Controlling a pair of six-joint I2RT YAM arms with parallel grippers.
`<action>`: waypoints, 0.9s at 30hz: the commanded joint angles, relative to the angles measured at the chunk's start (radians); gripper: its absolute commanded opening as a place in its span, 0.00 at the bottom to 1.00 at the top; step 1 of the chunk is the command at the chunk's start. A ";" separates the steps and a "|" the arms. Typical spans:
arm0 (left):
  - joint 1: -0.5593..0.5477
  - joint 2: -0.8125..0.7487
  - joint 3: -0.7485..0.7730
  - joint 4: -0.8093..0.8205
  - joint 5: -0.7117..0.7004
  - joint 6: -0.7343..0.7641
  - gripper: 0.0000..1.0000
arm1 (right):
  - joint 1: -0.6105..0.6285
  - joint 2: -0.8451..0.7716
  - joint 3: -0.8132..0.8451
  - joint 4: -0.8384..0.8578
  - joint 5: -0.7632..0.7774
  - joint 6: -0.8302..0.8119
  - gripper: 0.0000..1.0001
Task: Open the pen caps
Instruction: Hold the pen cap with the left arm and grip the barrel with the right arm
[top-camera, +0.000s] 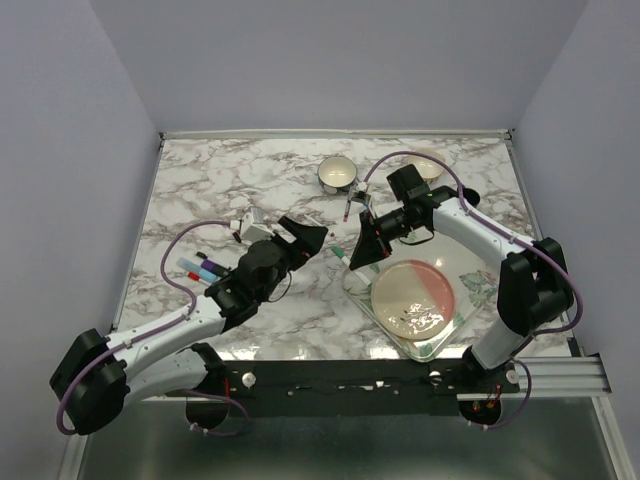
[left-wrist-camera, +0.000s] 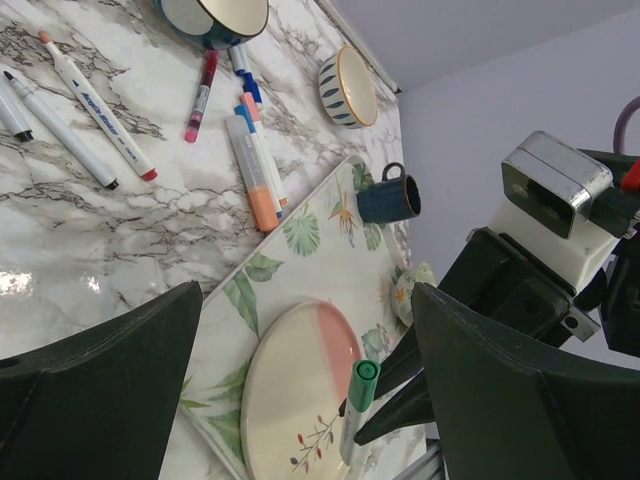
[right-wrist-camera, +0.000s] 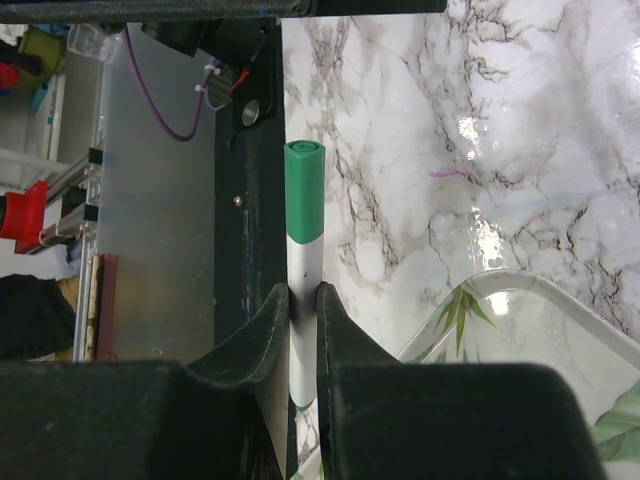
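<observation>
Well, my right gripper (right-wrist-camera: 303, 300) was clamped on the white barrel of a pen (right-wrist-camera: 305, 262), both fingers pressed flat against it. The green cap (right-wrist-camera: 304, 190) sat fully on the pen's end, sticking out beyond my fingertips, and nothing touched it.

From above, my right gripper (top-camera: 352, 258) hung over the marble table (top-camera: 220, 170), just left of the leaf-printed tray (top-camera: 440, 345) that carried a pink-and-cream plate (top-camera: 415, 295). My left gripper (top-camera: 305, 238) stood a little further left, pointing toward the right one, its jaws spread wide with nothing between them. Through the left wrist camera I saw the green cap (left-wrist-camera: 364, 375) framed between my two spread fingers (left-wrist-camera: 110, 390), apart from both.

A few more pens with coloured ends (top-camera: 203, 268) lay near the table's left edge, beside my left arm. Others lay scattered toward the far side, among them a red pen (left-wrist-camera: 200, 95) and an orange-ended marker (left-wrist-camera: 255, 175), close to a bowl (top-camera: 338, 174). A blue mug (left-wrist-camera: 388, 198) stood on the tray's far part.
</observation>
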 joint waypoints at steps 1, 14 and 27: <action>-0.012 0.020 0.041 -0.031 -0.069 -0.023 0.93 | 0.011 0.018 0.028 -0.016 -0.001 -0.016 0.01; -0.062 0.135 0.105 -0.065 -0.095 -0.076 0.79 | 0.011 0.018 0.026 -0.006 0.011 -0.009 0.00; -0.136 0.203 0.136 -0.042 -0.128 -0.101 0.61 | 0.011 0.014 0.025 0.016 0.057 0.014 0.01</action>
